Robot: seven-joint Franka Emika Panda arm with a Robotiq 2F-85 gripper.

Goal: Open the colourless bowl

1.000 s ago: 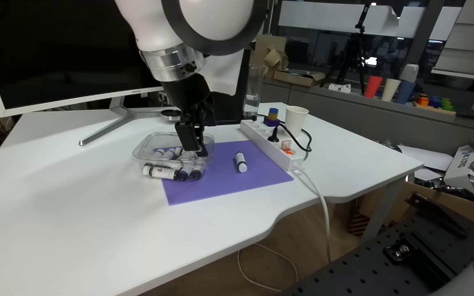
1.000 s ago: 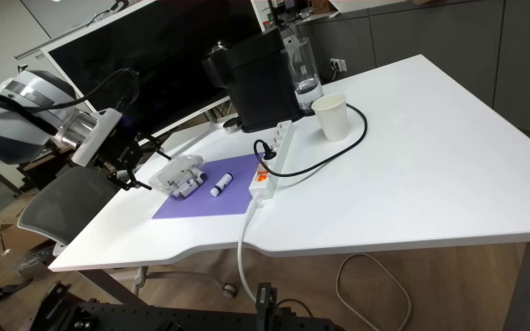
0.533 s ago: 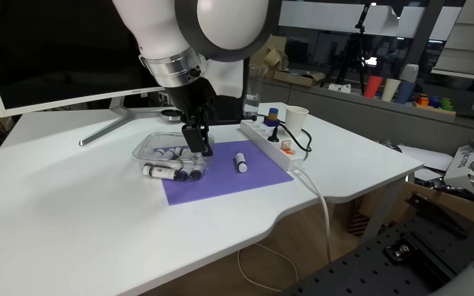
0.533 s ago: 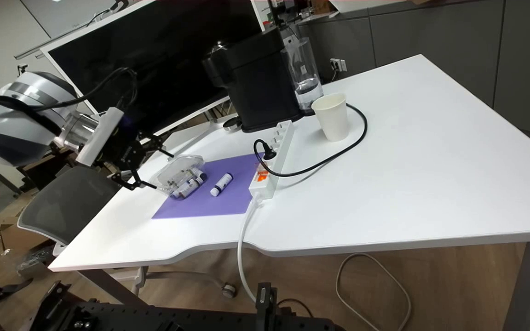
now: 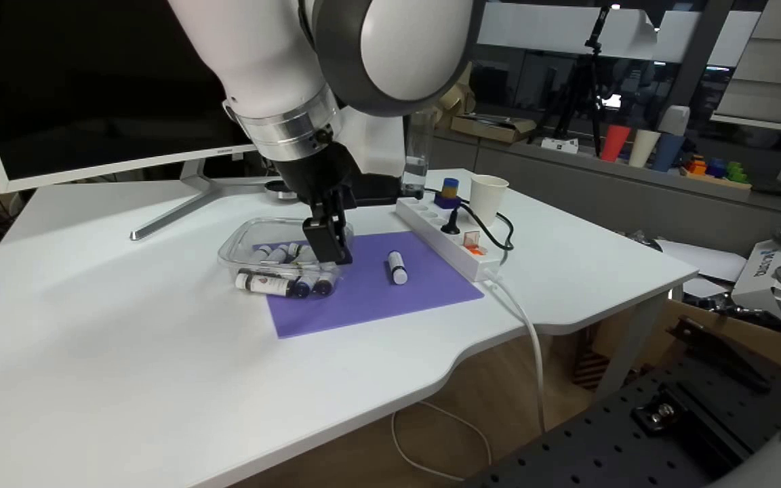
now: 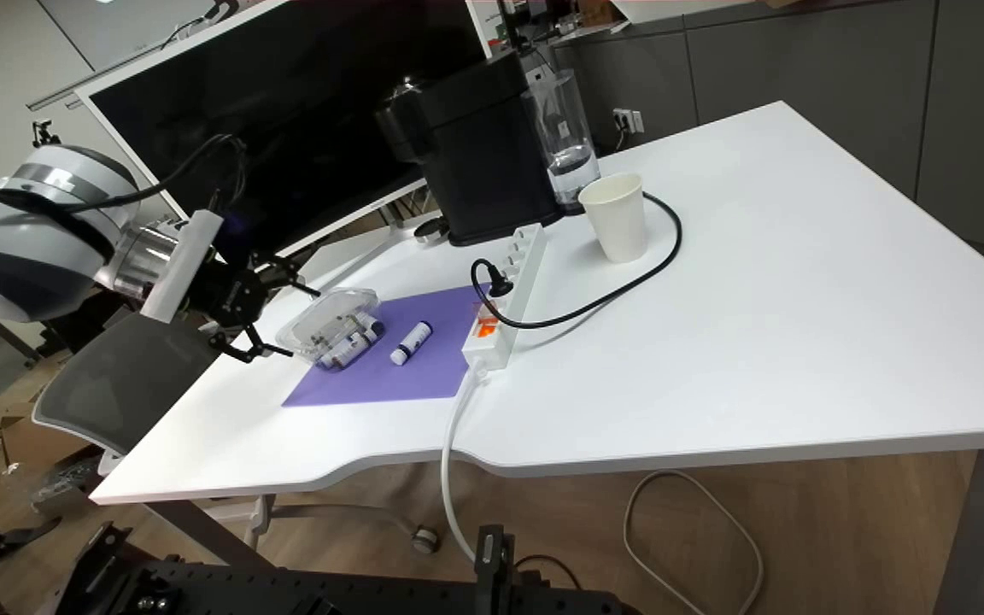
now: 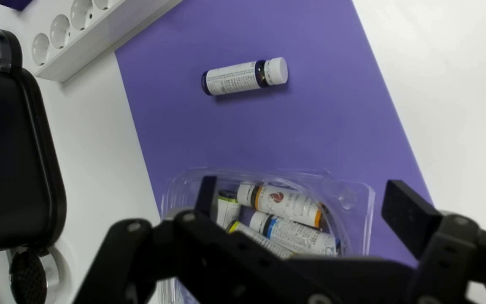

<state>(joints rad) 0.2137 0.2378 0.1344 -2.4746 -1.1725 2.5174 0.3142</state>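
The colourless bowl is shallow clear plastic and stands partly on a purple mat, with several small labelled bottles inside. It also shows in the exterior view and at the bottom of the wrist view. Glare makes it hard to tell the clear lid from the bowl. My gripper is open, with one finger over the bowl and the other beyond its right rim. In the exterior views my gripper is at the bowl's rim. Contact cannot be told. Nothing shows held between the fingers.
One loose bottle lies on the purple mat beside the bowl. A white power strip with a black cable and a paper cup stand past it. A tall black machine and a monitor stand behind.
My gripper has shifted slightly and tilted, its tips now a little lower and closer over the bowl's rim. The fingers stay spread. The bowl and bottles have not moved.
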